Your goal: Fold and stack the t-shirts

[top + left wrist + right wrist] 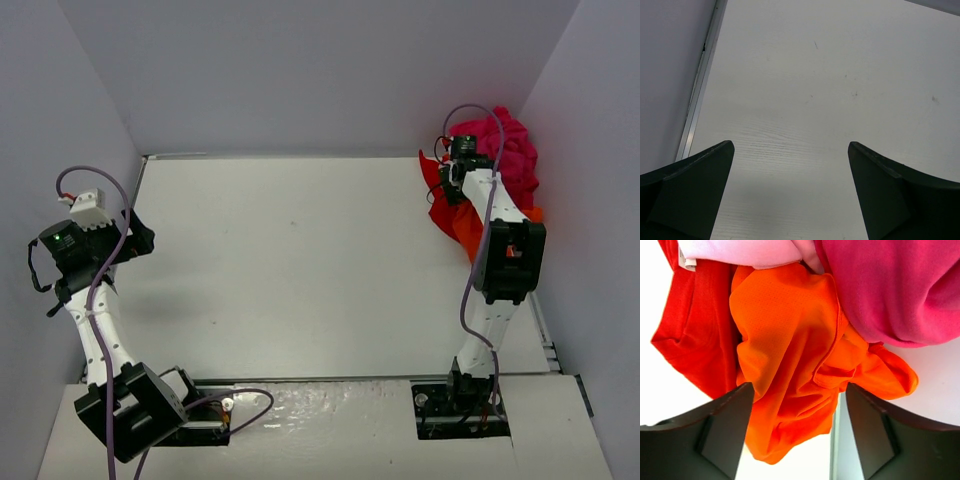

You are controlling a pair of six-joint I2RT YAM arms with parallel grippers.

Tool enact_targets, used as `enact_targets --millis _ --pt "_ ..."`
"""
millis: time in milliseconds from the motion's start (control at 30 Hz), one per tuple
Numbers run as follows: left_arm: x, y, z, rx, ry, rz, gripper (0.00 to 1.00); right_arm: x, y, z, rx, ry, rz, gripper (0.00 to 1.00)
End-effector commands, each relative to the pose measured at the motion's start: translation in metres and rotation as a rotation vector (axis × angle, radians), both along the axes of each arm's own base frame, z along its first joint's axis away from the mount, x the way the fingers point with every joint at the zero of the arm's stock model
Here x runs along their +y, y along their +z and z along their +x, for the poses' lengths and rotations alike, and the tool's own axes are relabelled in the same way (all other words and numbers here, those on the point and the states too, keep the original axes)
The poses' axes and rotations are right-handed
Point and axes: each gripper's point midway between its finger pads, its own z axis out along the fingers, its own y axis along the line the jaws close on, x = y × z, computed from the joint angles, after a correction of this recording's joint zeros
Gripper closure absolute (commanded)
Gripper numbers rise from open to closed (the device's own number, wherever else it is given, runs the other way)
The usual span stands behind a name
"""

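Observation:
The t-shirts lie in a crumpled heap at the table's far right corner: a magenta one (505, 145) on top, a red one (440, 205) to the left, and an orange one (470, 235) in front. My right gripper (455, 170) reaches into this heap. In the right wrist view its jaws (799, 386) stand apart, with a hanging fold of the orange shirt (790, 340) between them and neither finger pinching it. Beside it are the red shirt (695, 325) and the magenta shirt (890, 285). My left gripper (140, 235) hovers at the left edge, open (790, 144) over bare table.
White walls enclose the table on the left, back and right. A metal strip (700, 90) runs along the left edge next to the wall. A pale pink cloth (740, 250) shows at the top of the heap in the right wrist view.

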Motion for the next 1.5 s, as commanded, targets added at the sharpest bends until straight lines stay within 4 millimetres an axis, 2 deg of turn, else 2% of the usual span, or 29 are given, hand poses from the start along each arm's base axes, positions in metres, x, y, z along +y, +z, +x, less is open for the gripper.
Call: enact_targets --millis 0,33,100,233,533,567,633,667,700,967,1267,1333,1367,1400,1433,1467 --pt "-0.001 0.021 0.008 -0.076 -0.036 0.033 0.03 -0.007 -0.002 0.014 -0.017 -0.002 0.002 0.78" --pt "-0.001 0.022 0.008 -0.076 -0.035 0.034 0.03 -0.007 -0.006 0.015 -0.007 -0.002 0.007 0.93" --pt "-0.001 0.023 0.007 -0.077 -0.037 0.042 0.03 -0.006 -0.016 0.014 0.016 -0.001 0.019 1.0" --pt "-0.001 0.024 0.005 -0.075 -0.037 0.055 0.03 -0.001 -0.01 0.014 -0.001 0.026 0.064 1.0" --pt "-0.002 0.021 0.008 -0.075 -0.039 0.031 0.03 0.009 0.05 0.012 -0.12 0.066 0.073 1.0" --pt "-0.002 0.021 0.008 -0.075 -0.038 0.032 0.03 0.008 0.054 0.012 -0.131 0.059 0.073 0.92" --pt "-0.002 0.02 0.008 -0.074 -0.037 0.03 0.03 0.007 0.064 0.011 -0.152 0.047 0.066 0.36" --pt "-0.002 0.019 0.008 -0.072 -0.039 0.027 0.03 0.007 0.062 0.01 -0.145 0.048 0.063 0.07" --pt "-0.002 0.019 0.008 -0.072 -0.04 0.027 0.03 0.006 0.057 0.01 -0.131 0.046 0.062 0.0" --pt "-0.001 0.017 0.006 -0.061 -0.04 0.039 0.03 0.002 0.007 0.018 -0.027 0.036 0.058 0.0" --pt "0.002 0.014 0.006 -0.042 -0.025 0.043 0.03 -0.004 -0.026 0.041 0.034 0.038 0.052 0.0" --pt "0.003 0.014 0.006 -0.04 -0.021 0.046 0.03 -0.006 -0.035 0.043 0.052 0.031 0.063 0.07" --pt "0.003 0.014 0.006 -0.039 -0.02 0.046 0.03 -0.005 -0.042 0.044 0.066 0.033 0.069 0.22" --pt "0.003 0.014 0.006 -0.039 -0.02 0.046 0.03 -0.006 -0.05 0.045 0.081 0.028 0.08 0.67" --pt "0.003 0.014 0.006 -0.038 -0.02 0.045 0.03 -0.008 -0.053 0.044 0.083 0.018 0.088 0.93" --pt "0.003 0.015 0.005 -0.04 -0.02 0.046 0.03 -0.008 -0.052 0.043 0.08 0.017 0.094 0.97"
